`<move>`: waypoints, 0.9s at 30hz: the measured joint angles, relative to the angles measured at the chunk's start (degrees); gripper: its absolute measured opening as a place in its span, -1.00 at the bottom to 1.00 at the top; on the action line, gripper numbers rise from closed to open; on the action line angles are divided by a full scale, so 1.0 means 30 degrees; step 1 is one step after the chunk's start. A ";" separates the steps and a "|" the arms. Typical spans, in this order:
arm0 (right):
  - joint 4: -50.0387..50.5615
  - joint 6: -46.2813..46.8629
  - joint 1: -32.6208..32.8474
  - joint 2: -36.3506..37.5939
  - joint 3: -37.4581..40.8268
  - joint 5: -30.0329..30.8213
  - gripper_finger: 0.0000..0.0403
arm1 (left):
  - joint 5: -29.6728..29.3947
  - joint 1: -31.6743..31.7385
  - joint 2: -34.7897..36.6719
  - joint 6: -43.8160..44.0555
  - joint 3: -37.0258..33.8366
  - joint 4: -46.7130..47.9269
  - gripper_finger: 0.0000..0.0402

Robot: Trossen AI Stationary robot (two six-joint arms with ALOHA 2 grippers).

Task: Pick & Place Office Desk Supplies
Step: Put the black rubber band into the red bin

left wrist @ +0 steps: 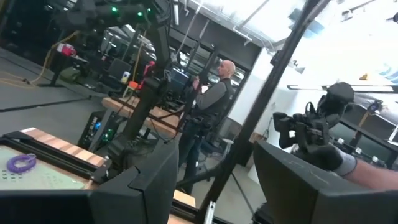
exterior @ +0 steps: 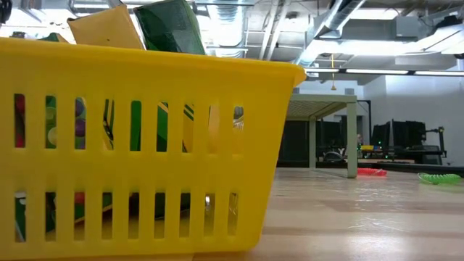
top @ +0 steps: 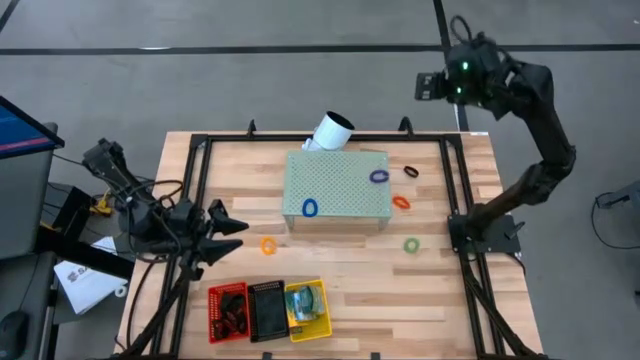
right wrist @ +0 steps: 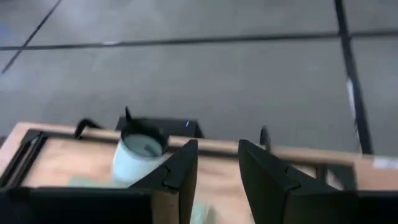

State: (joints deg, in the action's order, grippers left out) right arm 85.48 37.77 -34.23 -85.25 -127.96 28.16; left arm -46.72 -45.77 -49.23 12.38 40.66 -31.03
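Thin loops, one orange loop [top: 268, 245] on the table [top: 440, 300] nearest the left gripper [top: 228, 222], look light and floppy, best pinched across the band; both grippers, right gripper [top: 432, 86] included, stand apart, empty.
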 joint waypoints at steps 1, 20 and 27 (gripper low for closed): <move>-0.0581 -0.0977 -0.0344 -0.0084 0.0000 0.0038 -0.44 | 0.0014 0.0142 0.0007 -0.0006 0.0000 -0.0061 0.02; 0.1480 0.5932 -0.7035 -0.2812 0.4493 -0.4412 -0.49 | 0.0030 0.0397 -0.0534 -0.0037 0.0000 -0.2191 0.02; 0.1413 0.6589 -0.6971 -0.2585 1.0065 -0.4693 -0.49 | 0.0028 0.0395 -0.0628 0.0015 0.0000 -0.2373 0.02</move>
State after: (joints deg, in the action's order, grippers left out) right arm 89.72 57.54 -55.14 -93.01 -97.77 14.08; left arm -46.63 -44.58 -51.12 12.43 40.66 -38.15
